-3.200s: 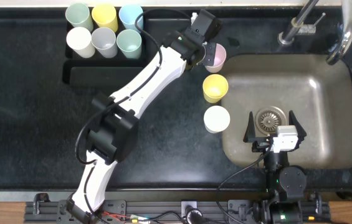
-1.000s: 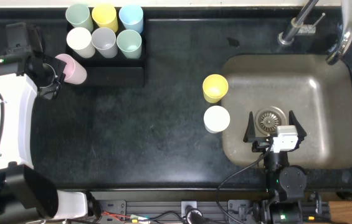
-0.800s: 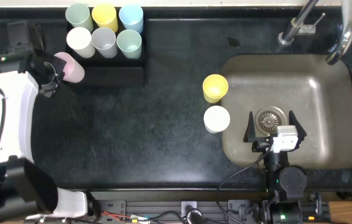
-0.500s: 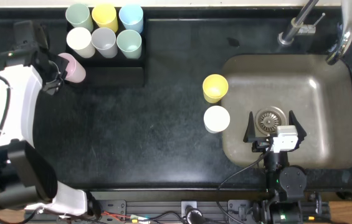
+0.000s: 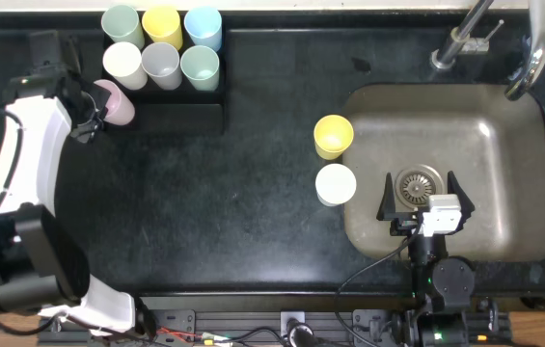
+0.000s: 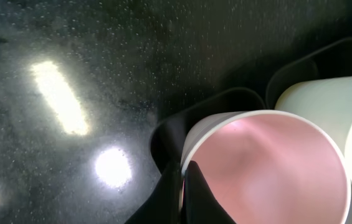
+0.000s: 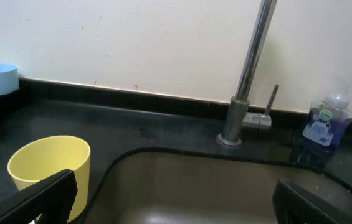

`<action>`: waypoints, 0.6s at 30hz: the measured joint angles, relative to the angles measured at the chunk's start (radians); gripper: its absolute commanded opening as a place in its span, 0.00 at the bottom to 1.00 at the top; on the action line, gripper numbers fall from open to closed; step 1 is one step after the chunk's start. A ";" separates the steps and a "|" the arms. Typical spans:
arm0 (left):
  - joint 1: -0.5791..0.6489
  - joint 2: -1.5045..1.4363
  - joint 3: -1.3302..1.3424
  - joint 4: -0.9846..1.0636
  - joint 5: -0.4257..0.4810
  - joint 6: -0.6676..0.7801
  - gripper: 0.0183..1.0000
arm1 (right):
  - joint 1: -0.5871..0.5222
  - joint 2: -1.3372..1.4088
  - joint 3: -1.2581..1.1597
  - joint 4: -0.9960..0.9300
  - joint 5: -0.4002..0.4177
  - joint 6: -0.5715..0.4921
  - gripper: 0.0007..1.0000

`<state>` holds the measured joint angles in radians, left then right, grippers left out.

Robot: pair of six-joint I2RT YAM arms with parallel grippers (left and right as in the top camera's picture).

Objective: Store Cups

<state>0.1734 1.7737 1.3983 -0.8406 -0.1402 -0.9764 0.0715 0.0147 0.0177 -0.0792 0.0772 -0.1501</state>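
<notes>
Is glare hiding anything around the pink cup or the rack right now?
Left wrist view: two bright reflections on the counter, clear of the pink cup; the black rack barely stands out from the dark counter. Top view: even light, only a mild sheen in the sink. Right wrist view: no glare, yellow cup well lit.

Nine cups (image 5: 334,136) — one rack (image 5: 171,118), one sink (image 5: 489,145), one tap (image 5: 460,39), one bottle (image 7: 324,124).

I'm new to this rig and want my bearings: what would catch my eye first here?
The left gripper pinches the rim of a pink cup at the left end of a black rack that holds six cups. A yellow cup and a white cup stand loose on the dark counter by the sink, where the right gripper hangs open.
</notes>
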 measured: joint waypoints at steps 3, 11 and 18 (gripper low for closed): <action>-0.014 0.009 0.001 0.000 -0.012 0.012 0.02 | 0.000 0.000 0.000 0.000 0.000 0.000 1.00; -0.023 0.021 0.028 -0.002 -0.037 0.019 0.02 | 0.000 0.000 0.000 0.000 0.000 0.000 1.00; -0.023 0.042 0.029 -0.002 -0.055 0.019 0.02 | 0.000 0.000 0.000 0.000 0.000 0.000 1.00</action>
<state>0.1509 1.8156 1.4277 -0.8421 -0.1951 -0.9573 0.0715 0.0147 0.0177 -0.0792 0.0772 -0.1497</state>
